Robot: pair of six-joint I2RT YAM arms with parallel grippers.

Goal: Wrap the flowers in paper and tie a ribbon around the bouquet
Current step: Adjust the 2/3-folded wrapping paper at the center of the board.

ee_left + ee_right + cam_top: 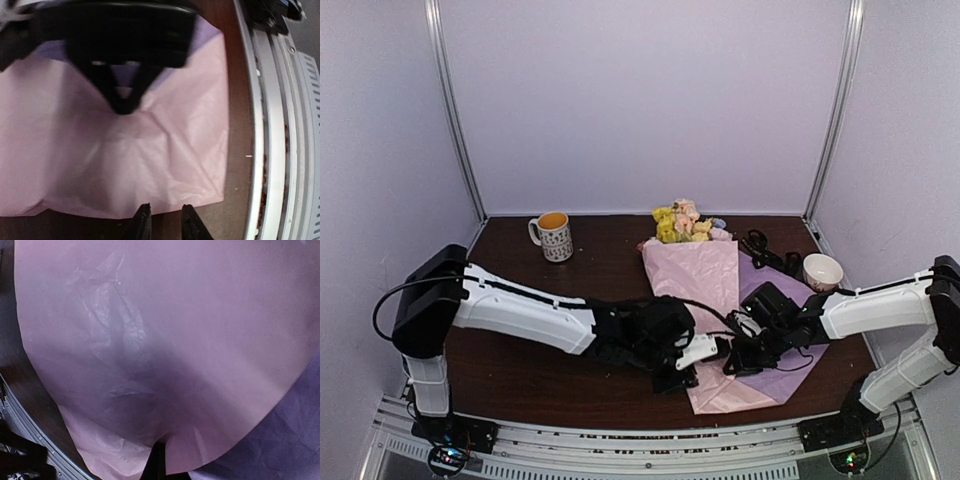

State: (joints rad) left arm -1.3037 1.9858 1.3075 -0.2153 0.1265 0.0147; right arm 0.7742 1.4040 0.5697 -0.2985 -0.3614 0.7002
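The flowers (682, 224) lie at the table's back with yellow, peach and pink blooms, their stems under the pink paper (695, 275). That paper runs toward the front edge, with a lavender part on its right. My right gripper (738, 360) is shut on the paper near its lower end; creases radiate from its pinch (124, 107) and the sheet drapes over its dark fingers (160, 442). My left gripper (165, 212) stands open, its tips just short of the paper's (150, 160) near edge with bare table between them; in the top view it (712, 352) faces the right gripper. The black ribbon (760, 250) lies coiled right of the flowers.
A patterned mug (553, 237) stands at the back left. A white bowl (822, 271) sits at the right, by the right arm. The metal rail (272, 125) at the table's front edge runs close to both grippers. Side walls enclose the table.
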